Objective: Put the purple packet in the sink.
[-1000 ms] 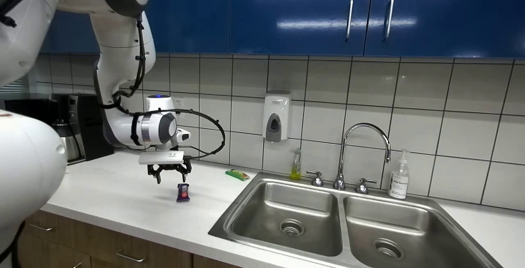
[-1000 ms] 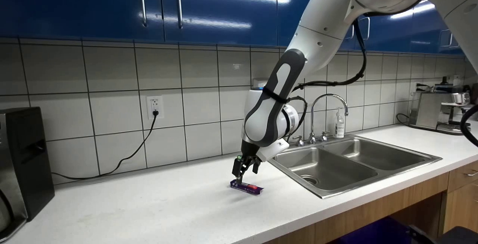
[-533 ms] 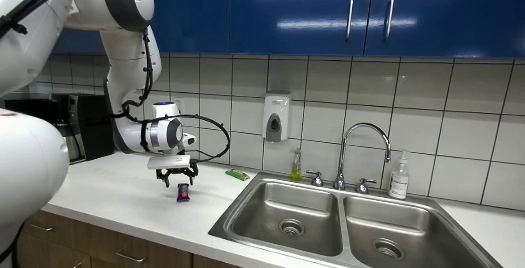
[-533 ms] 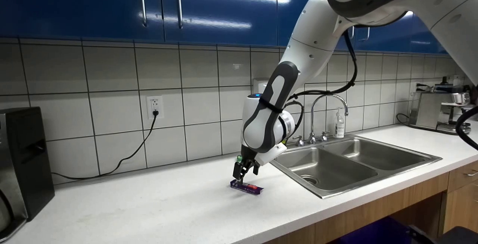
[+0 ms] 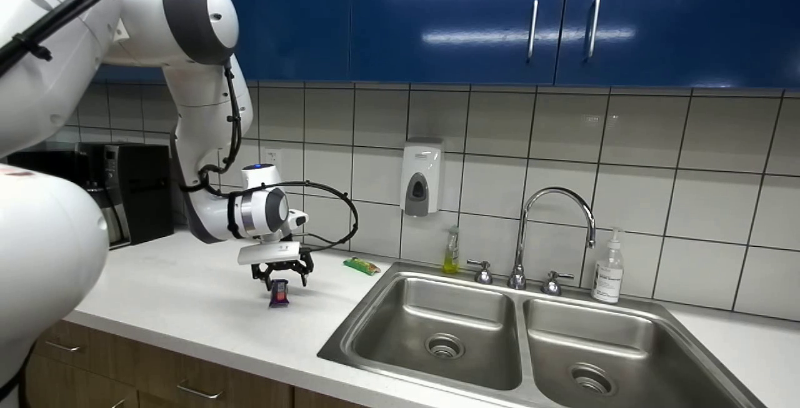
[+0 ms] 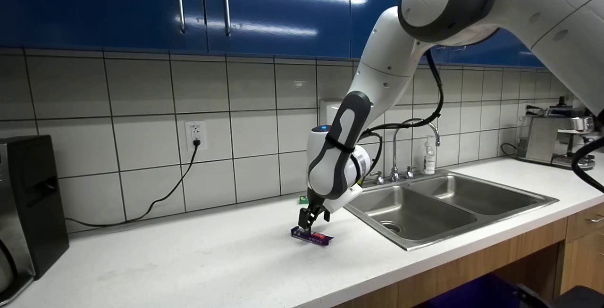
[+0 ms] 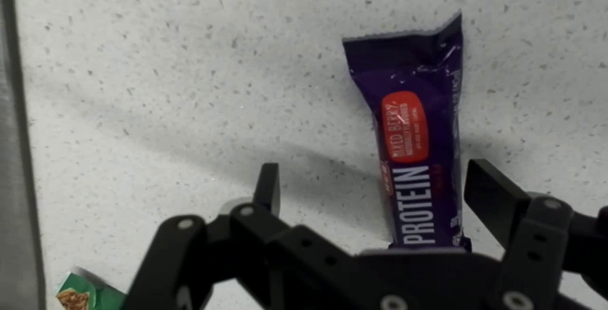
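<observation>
The purple packet (image 5: 279,294) lies flat on the white counter and also shows in an exterior view (image 6: 311,237). My gripper (image 5: 287,283) is open and low over the packet, pointing down; it also shows in an exterior view (image 6: 315,222). In the wrist view the packet (image 7: 420,129) lies between the open fingers of my gripper (image 7: 377,182), close to the right finger, with a wide gap to the left one. Its near end is hidden by the gripper body. The steel double sink (image 5: 340,348) is beside the packet; its rim (image 6: 443,236) shows too.
A small green packet (image 5: 361,265) lies near the wall, and its corner shows in the wrist view (image 7: 90,295). A yellow soap bottle (image 5: 450,255), a curved faucet (image 5: 520,239) and a pump bottle (image 5: 608,277) stand behind the sink. A black coffee machine (image 5: 147,195) stands on the counter.
My gripper has moved toward the sink side and lower, and is now over the packet. The packet has not moved. The fingers stay open.
</observation>
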Available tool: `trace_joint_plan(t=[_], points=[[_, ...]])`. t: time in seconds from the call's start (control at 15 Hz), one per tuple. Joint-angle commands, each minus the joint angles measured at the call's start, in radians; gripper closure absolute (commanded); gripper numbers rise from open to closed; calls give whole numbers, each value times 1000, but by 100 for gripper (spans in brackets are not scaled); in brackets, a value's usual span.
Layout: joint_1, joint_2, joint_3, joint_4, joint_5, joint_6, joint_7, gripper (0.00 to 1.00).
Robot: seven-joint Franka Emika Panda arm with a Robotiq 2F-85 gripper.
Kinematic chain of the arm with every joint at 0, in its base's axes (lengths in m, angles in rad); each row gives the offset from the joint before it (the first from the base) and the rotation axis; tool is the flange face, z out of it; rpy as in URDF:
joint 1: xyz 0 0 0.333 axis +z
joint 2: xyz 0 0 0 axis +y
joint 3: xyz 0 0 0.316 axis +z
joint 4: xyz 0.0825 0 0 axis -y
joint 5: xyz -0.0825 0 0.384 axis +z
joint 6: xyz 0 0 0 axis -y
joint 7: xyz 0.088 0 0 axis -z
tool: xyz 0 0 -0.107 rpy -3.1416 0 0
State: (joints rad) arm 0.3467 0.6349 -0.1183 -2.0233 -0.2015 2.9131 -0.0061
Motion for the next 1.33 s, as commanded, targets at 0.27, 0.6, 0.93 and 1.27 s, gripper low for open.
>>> trace_joint_plan(t=[0.27, 0.6, 0.93, 1.27], points=[[41, -4, -41, 20, -63, -91, 56, 0], [22, -15, -9, 8, -63, -118, 52, 0], [9, -19, 21, 5, -53, -116, 39, 0], [14, -14, 20, 7, -58, -110, 46, 0]])
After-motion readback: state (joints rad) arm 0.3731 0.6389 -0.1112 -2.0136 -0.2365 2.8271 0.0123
